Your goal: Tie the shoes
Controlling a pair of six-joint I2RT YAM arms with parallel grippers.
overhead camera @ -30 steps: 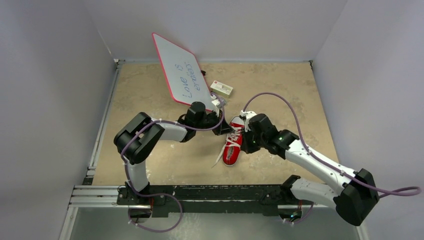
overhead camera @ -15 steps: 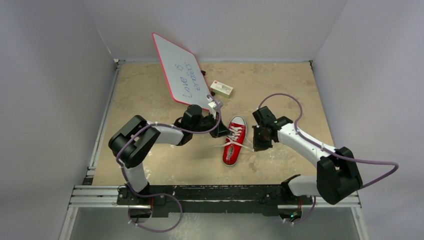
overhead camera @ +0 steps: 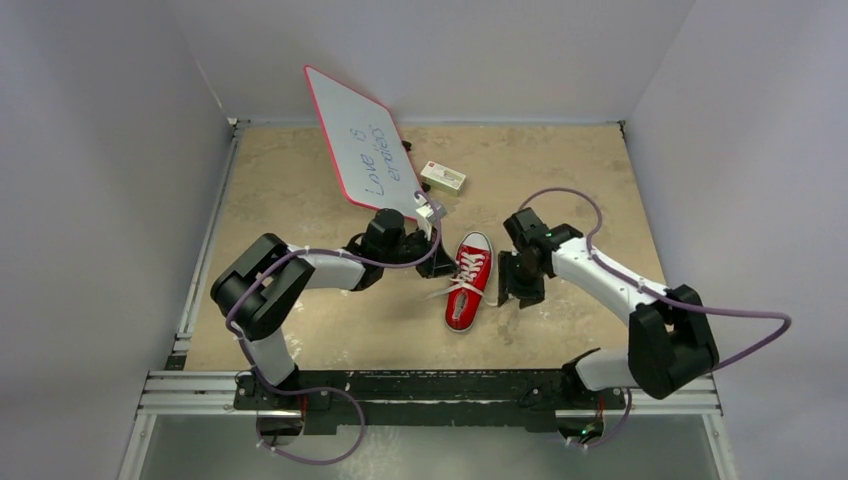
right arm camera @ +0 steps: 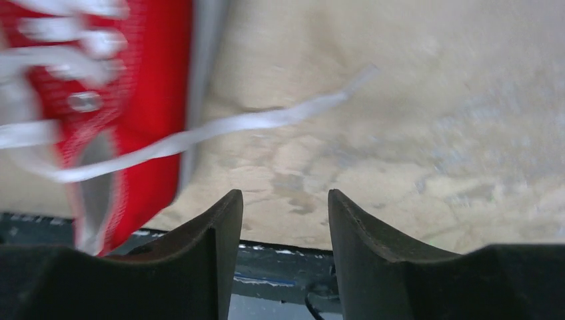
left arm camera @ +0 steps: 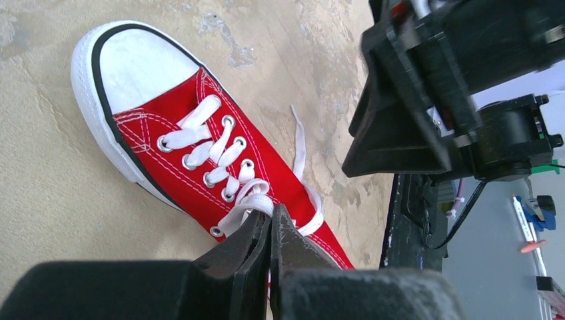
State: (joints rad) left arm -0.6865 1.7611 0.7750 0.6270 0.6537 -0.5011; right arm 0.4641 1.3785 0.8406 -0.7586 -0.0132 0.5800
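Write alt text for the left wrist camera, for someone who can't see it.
The left gripper, shut, pinches a white lace near the top eyelets of a red sneaker lying on a tan table. Its white toe cap points upper left.

i see a whiteboard (overhead camera: 358, 150) with a red edge at the far side of the surface (overhead camera: 290, 200), tilted up, with blue handwriting running along it; i can make out "love is" and the rest is unclear. what props it up i cannot tell. a small white box (overhead camera: 443, 178) with a red mark on its lid lies flat just beside the board's lower right corner. the surface is tan and mottled, with darker stains showing in both wrist views. pale walls (overhead camera: 90, 200) close in three sides. a metal rail (overhead camera: 190, 390) runs along the near edge.
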